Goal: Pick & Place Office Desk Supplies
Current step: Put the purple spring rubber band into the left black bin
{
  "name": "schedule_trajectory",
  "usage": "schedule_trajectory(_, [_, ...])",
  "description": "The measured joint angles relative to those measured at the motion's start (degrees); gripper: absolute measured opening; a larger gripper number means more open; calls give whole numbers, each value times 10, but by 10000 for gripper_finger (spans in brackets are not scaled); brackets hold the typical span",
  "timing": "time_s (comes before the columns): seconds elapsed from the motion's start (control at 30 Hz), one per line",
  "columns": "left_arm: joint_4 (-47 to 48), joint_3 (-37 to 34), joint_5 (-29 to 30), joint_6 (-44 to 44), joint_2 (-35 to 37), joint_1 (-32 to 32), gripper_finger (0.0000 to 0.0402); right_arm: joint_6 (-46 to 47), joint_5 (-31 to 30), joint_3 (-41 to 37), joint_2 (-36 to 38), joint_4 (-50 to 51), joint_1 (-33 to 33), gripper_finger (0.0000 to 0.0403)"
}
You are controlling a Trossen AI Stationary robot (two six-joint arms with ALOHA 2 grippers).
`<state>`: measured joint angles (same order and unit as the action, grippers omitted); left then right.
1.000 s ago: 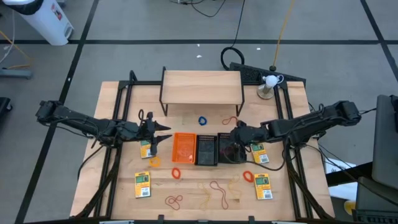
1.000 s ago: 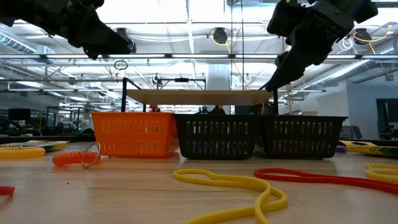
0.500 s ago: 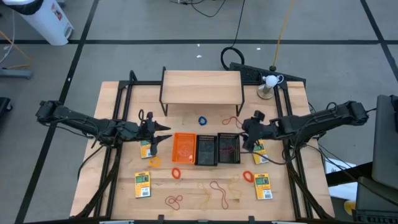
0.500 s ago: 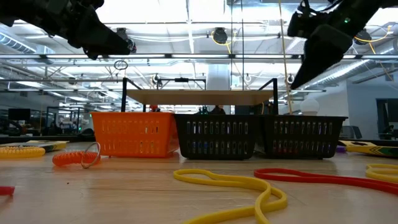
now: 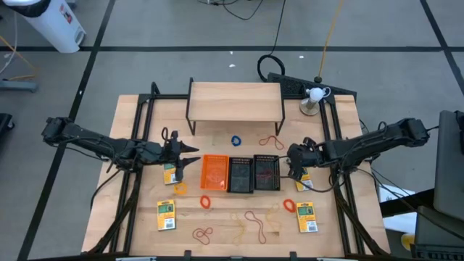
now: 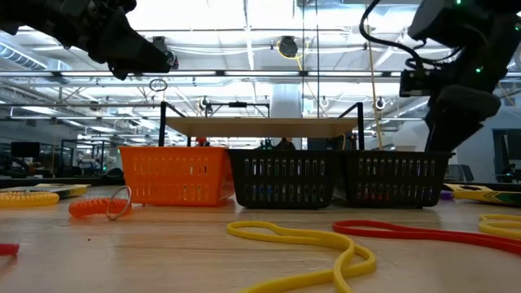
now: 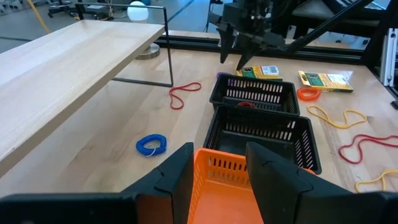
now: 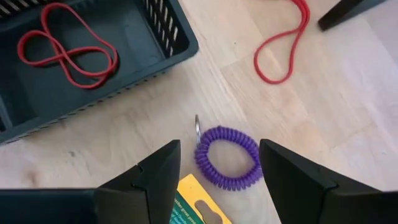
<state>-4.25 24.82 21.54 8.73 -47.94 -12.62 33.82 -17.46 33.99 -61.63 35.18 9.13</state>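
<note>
Your right hand (image 8: 214,168) hangs with fingers apart and empty over a purple coil (image 8: 227,157) on the desk (image 5: 326,225), just beside the right black bin (image 5: 267,172), which holds a red band (image 8: 65,53). The middle black bin (image 5: 241,174) and orange bin (image 5: 214,172) adjoin. Your left hand (image 5: 190,156), fingers apart, hovers by the orange bin. A red loop (image 8: 283,46) lies near the shelf (image 5: 235,100).

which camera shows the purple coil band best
The right wrist view: the purple coil band lies in full sight on the wood between the right gripper's open fingers, beside a yellow pack. The high view hides it under that arm; the low view shows only a purple speck; the left wrist view does not show it clearly.
</note>
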Motion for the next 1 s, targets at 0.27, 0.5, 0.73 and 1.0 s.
schedule_trajectory(0.27, [-4, 0, 9, -10, 0, 0, 150, -9, 13, -17, 0, -58, 0, 207])
schedule_trajectory(0.5, [-4, 0, 10, -12, 0, 0, 150, -16, 13, -37, 0, -78, 0, 208])
schedule_trajectory(0.73, [-3, 0, 10, -11, 0, 0, 150, -20, 13, -69, 0, -113, 0, 208])
schedule_trajectory(1.0, [-3, 0, 10, -9, 0, 0, 150, -31, 16, -114, 0, -189, 0, 208])
